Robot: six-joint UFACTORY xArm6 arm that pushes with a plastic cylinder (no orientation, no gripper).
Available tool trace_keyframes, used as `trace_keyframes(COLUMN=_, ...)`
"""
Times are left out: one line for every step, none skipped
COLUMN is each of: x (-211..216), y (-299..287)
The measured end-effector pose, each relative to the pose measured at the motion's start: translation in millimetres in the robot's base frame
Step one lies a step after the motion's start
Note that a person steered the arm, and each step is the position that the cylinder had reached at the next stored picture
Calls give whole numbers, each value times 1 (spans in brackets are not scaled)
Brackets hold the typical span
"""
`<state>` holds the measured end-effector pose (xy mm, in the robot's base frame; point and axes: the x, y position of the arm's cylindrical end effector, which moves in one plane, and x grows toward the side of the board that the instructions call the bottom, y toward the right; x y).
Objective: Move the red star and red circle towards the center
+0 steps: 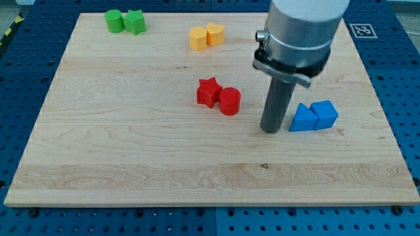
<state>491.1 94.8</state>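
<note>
The red star [209,91] and the red circle [230,101] sit touching each other near the middle of the wooden board [131,151], the circle at the star's lower right. My tip [271,130] rests on the board to the right of the red circle, a short gap away, and just left of the blue blocks.
A blue triangle [302,118] and a blue cube-like block [325,113] sit right of the tip. A yellow hexagon [198,38] and a yellow block [214,33] sit at the top centre. A green cylinder [115,20] and a green star-like block [135,22] sit at the top left.
</note>
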Motion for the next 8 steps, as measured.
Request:
trace_keyframes(x=-17, y=-9)
trace_keyframes(x=-35, y=-54)
trace_keyframes(x=-57, y=-83)
trace_keyframes(x=-59, y=-79)
trace_keyframes(x=-89, y=-69)
trace_keyframes(x=-103, y=-124)
trace_keyframes(x=-99, y=-141)
trace_keyframes(x=-97, y=-105)
